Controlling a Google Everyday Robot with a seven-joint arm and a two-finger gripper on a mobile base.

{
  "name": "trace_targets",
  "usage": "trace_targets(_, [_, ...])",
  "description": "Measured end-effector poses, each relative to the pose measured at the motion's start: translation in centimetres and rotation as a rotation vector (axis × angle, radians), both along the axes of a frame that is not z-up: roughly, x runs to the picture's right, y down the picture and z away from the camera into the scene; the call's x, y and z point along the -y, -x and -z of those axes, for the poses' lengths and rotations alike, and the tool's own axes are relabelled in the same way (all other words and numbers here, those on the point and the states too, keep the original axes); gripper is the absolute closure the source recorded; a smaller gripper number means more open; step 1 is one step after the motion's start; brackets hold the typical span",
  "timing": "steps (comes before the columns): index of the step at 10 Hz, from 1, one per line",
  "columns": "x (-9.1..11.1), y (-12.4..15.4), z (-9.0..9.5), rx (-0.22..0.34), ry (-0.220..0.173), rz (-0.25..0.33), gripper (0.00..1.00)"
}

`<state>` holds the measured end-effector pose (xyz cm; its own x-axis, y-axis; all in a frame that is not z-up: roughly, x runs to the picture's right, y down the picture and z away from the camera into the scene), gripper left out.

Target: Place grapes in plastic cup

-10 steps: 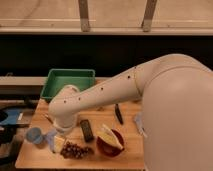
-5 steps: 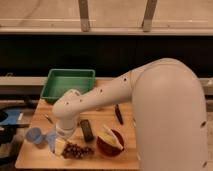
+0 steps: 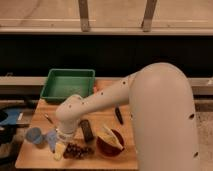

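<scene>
The robot's big white arm (image 3: pixel 150 100) bends down over the front left of the wooden table (image 3: pixel 35 112), well clear of the green tray (image 3: pixel 67 85) at the back, apparently to come at the fruit from above. The dark red bowl (image 3: pixel 102 149) sits to the right of the grapes (image 3: pixel 77 150), which lie loose on the table near its front edge. The light-blue plastic cup (image 3: pixel 34 135) waits empty, close by to their left. The gripper (image 3: pixel 61 145) hangs between cup and grapes, just beside the bunch, jaws spread wide and holding nothing; no label or writing can be read.
</scene>
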<state>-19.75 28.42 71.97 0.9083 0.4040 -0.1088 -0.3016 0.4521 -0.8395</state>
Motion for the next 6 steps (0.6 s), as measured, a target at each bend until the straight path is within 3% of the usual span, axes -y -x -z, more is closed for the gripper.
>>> trace_targets(3, [-1.7, -0.5, -0.7, -0.001, 0.039, -0.043, 0.2])
trace_targets(6, [-2.6, -0.4, -1.1, -0.039, 0.055, -0.039, 0.43])
